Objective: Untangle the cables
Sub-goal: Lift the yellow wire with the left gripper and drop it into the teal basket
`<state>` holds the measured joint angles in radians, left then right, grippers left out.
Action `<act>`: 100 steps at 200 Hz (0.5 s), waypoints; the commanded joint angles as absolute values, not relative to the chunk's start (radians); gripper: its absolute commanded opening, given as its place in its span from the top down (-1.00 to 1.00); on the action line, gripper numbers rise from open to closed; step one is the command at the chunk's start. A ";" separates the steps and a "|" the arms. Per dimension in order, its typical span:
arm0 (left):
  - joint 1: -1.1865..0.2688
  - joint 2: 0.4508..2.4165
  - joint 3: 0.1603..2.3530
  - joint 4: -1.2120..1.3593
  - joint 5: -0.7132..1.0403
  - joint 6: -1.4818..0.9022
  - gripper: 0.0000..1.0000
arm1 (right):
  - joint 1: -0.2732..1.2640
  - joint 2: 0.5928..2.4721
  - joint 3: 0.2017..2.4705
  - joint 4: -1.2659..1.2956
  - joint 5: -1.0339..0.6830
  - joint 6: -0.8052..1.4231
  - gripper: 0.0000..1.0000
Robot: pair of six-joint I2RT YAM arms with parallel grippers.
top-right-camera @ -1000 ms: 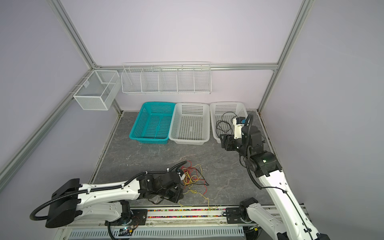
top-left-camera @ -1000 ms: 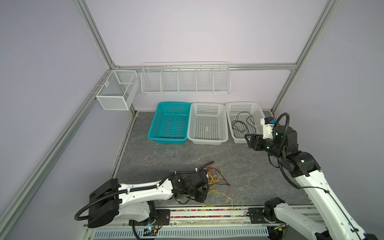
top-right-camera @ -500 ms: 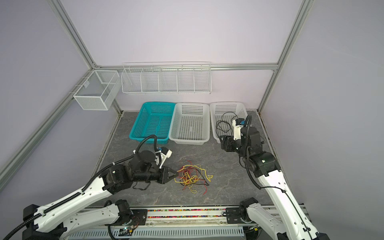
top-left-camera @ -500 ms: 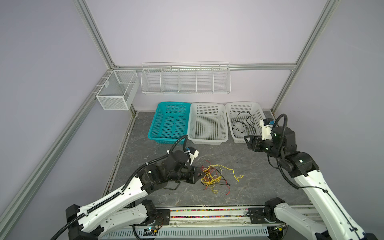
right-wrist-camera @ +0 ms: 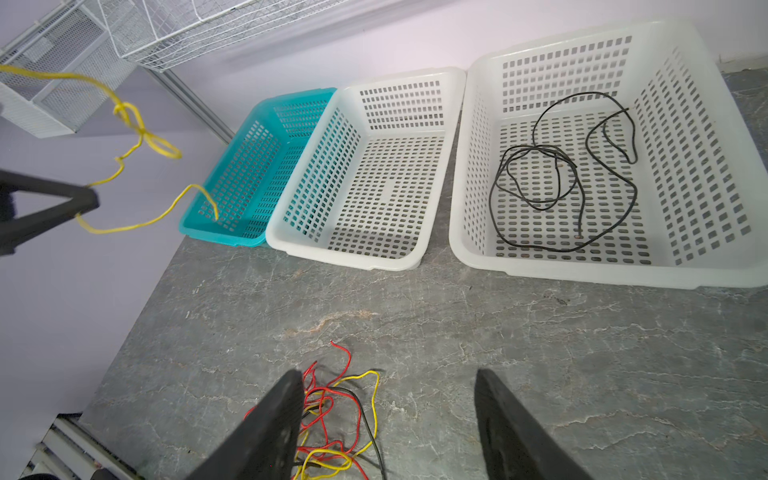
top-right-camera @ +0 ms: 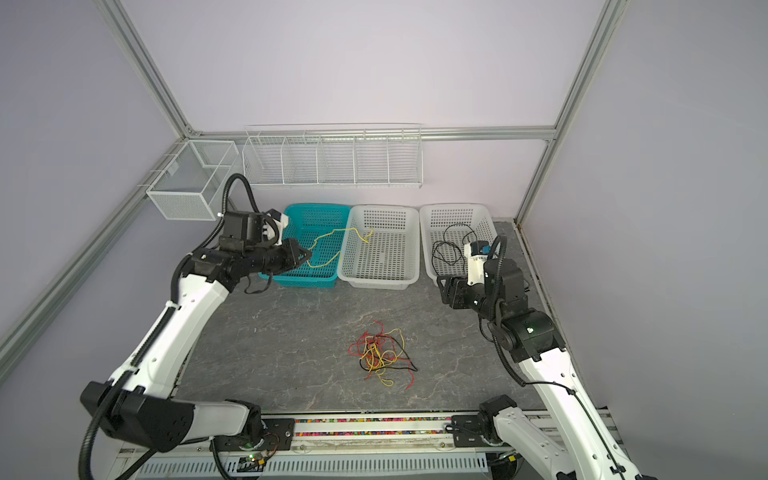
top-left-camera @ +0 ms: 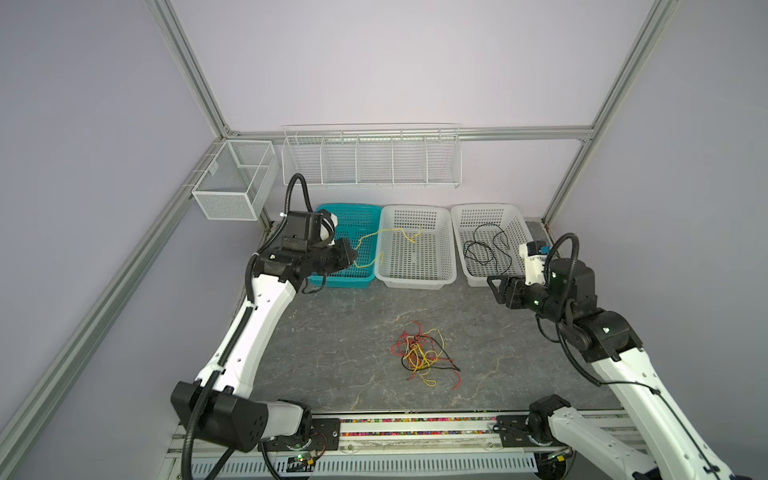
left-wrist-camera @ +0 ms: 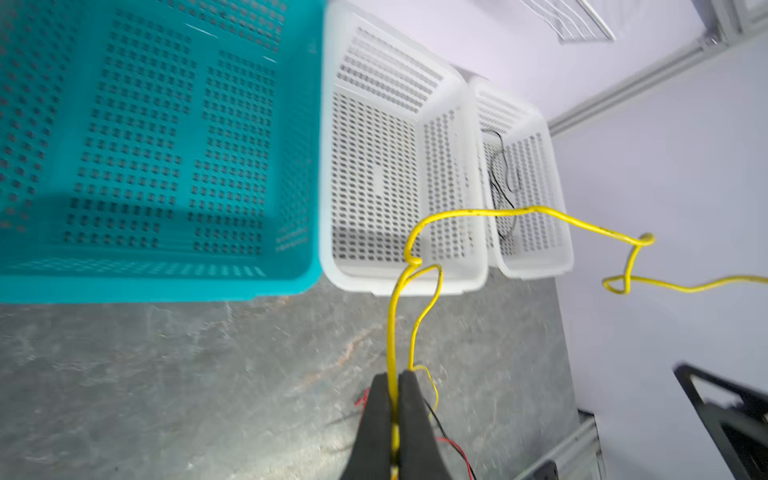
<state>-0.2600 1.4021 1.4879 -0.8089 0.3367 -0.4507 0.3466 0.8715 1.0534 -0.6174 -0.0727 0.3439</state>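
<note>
A tangle of red, yellow and black cables (top-left-camera: 419,353) (top-right-camera: 380,353) lies on the grey table near the front middle. My left gripper (top-left-camera: 353,254) (top-right-camera: 308,254) (left-wrist-camera: 395,378) is shut on one yellow cable (top-left-camera: 386,245) (left-wrist-camera: 478,212), held up in the air over the teal basket (top-left-camera: 361,282). The cable's free end hangs towards the middle white basket (top-left-camera: 415,282). My right gripper (top-left-camera: 496,286) (right-wrist-camera: 388,374) is open and empty, hovering in front of the right white basket (top-left-camera: 478,282), which holds a black cable (top-left-camera: 484,249) (right-wrist-camera: 491,199).
The three baskets stand in a row against the back wall. A white wire rack (top-left-camera: 370,158) and a wire box (top-left-camera: 232,187) hang on the walls above them. A rail (top-left-camera: 415,428) runs along the table's front edge.
My left arm has swung from the table's front up and back to the teal basket, drawing a yellow cable out of the tangle. The right arm has barely moved.
</note>
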 commanded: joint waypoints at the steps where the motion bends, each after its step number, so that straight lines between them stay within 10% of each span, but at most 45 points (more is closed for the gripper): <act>1: -0.199 1.494 1.554 -0.792 0.242 -0.447 1.00 | 0.366 0.837 1.033 -0.627 -0.112 0.356 -0.36; 83: -0.137 1.857 1.753 -0.807 0.088 -0.500 1.00 | 0.479 0.794 1.036 -0.742 -0.150 0.395 -0.36; 100: -0.137 1.905 1.776 -0.850 0.058 -0.499 0.73 | 0.514 0.746 0.988 -0.752 -0.127 0.411 -0.36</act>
